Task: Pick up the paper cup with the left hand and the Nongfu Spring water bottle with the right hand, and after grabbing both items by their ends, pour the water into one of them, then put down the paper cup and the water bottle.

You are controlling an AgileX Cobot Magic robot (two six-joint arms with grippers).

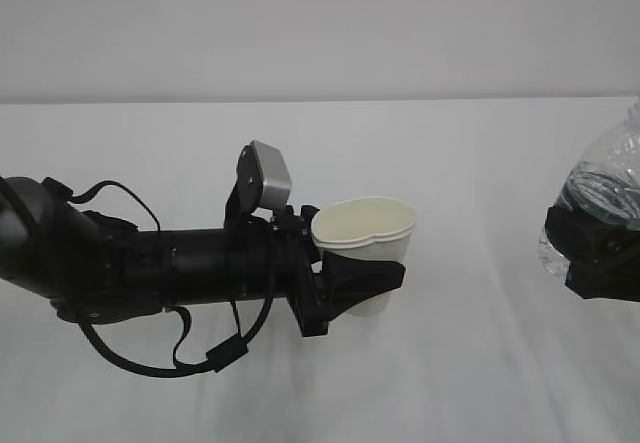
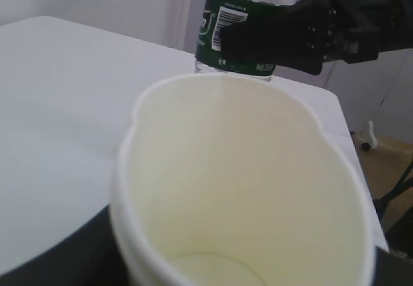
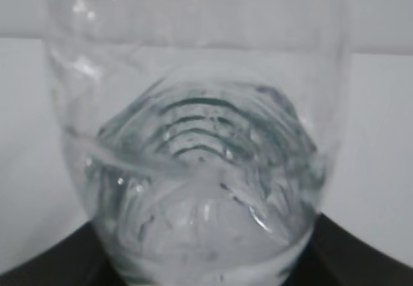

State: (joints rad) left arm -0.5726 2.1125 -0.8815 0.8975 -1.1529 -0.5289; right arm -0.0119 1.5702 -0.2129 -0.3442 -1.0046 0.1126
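On the left of the exterior view, nearest you, the left hand [image 1: 368, 285] reaches in sideways on its thick black arm [image 1: 190, 268], with a grey camera box [image 1: 268, 176] perched above the wrist and loose cables [image 1: 170, 358] looping beneath. Its fingers [image 1: 365, 275] are clamped on the paper cup [image 1: 366, 248], gripping the lower half of its wall, and the cup is upright with its rolled rim pressed slightly out of round. You can see from the left wrist view that the cup's cream inside looks dry (no liquid shows at the bottom). The cup's base hangs above the white surface [image 1: 480, 363].

Well apart from the cup, at the right edge of the exterior view, the right hand [image 1: 598, 253] holds the Nongfu Spring water bottle [image 1: 600, 188]; its fingers [image 2: 284, 37] are closed across the dark green label. The right wrist view looks down at the ribbed clear body, where the water [image 3: 193, 228] sits pooled in the lower end.

Behind both runs the pale wall [image 1: 320, 23].
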